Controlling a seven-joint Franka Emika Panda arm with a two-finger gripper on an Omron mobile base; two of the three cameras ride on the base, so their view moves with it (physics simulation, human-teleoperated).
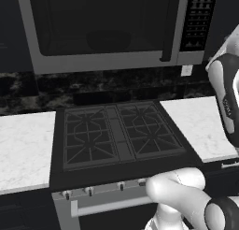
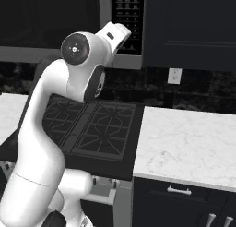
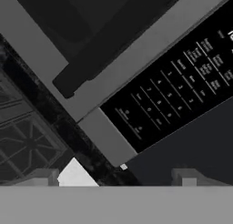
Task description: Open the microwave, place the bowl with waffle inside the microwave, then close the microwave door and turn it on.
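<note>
The fingers stand wide and empty, facing the microwave above the stove. Left to right: shut microwave door, its handle, then button panel. Best to straddle the handle squarely before closing and pulling.

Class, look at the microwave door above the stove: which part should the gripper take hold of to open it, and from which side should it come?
Grip the black vertical bar handle at the right edge of the microwave door, beside the button panel. Come straight from the front with the open gripper, one finger either side of the bar: it looks narrow, upright and likely raised off the glass.
</note>
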